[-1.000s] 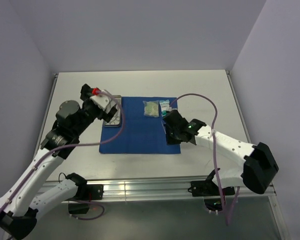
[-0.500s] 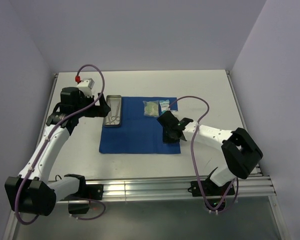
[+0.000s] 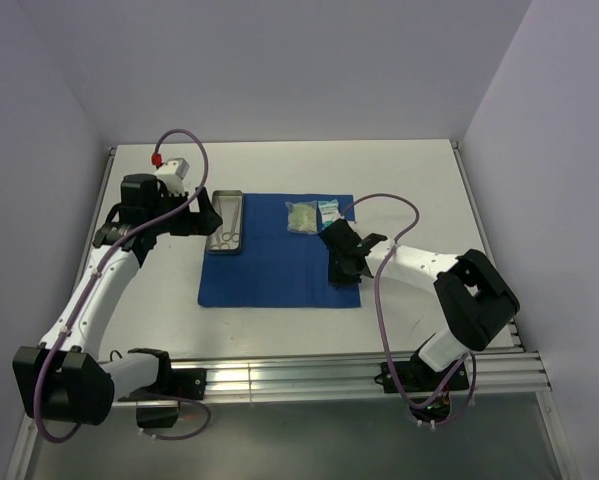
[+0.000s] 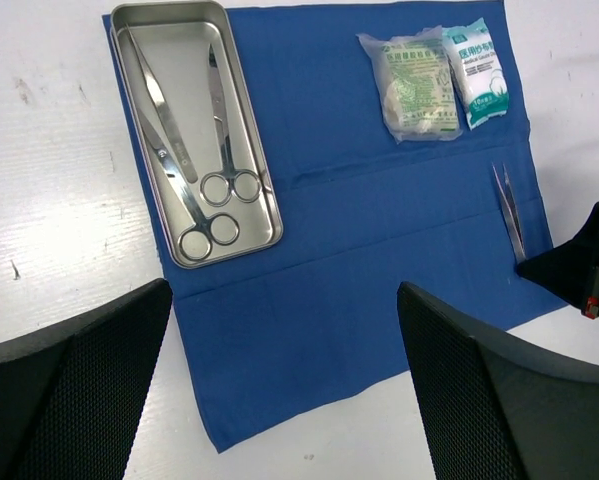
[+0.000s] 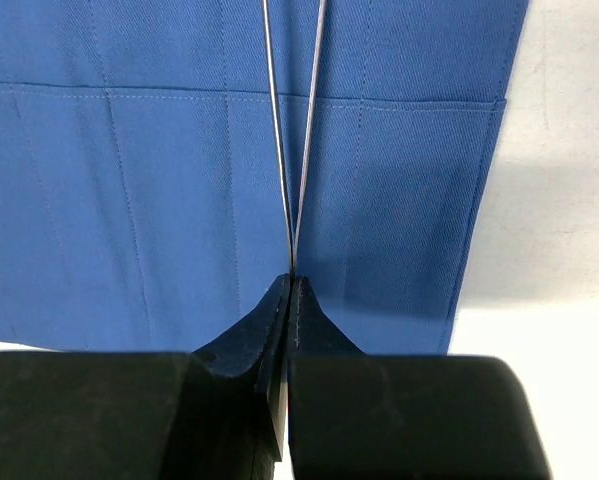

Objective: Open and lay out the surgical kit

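The right gripper, fingers pressed together, is pinching the joined end of the tweezers lying at the right of the cloth, a light, springy, slippery tool best gripped there, while the left gripper is hovering, fingers spread.

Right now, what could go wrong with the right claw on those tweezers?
1. The right claw pinches the tweezers only at their joined end; the thin steel may pivot or slip when lifted.
2. Its tips look low over the blue cloth; catching a fold could drag it, shifting the packets and tray.
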Controlling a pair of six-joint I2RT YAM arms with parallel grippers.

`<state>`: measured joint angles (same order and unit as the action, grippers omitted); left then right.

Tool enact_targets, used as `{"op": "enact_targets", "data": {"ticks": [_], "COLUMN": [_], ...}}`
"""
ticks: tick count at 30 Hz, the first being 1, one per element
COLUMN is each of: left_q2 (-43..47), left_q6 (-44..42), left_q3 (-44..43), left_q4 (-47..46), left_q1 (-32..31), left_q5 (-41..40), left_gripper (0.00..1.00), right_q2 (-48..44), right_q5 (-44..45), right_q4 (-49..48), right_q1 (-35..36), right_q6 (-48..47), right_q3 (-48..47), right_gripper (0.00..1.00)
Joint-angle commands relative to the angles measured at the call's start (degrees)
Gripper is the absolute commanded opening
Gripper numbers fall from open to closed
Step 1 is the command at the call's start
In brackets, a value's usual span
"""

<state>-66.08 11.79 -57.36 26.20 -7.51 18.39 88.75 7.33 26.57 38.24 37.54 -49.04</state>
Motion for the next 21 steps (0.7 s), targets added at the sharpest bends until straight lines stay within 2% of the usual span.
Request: {"op": "enact_targets", "data": {"ticks": [1,21], "left_q2": [-1.1,-2.8], "left_q6": [-0.3,-0.5], "left_q3": [-2.7,-3.5], "left_q4": [0.3,1.1], "left_q1": [0.4,0.8], "left_q5": [1.8,1.9], "left_gripper": [0.99,0.99], "right_q2": [0.9,2.7], "right_q5": [-0.5,-3.1], "right_q4": [-1.3,-1.0], "right_q1": [-0.7,-1.3], "right_q6": [-1.2,-1.5], "right_q3": [0.8,0.2], "right_gripper": [0.0,0.0]}}
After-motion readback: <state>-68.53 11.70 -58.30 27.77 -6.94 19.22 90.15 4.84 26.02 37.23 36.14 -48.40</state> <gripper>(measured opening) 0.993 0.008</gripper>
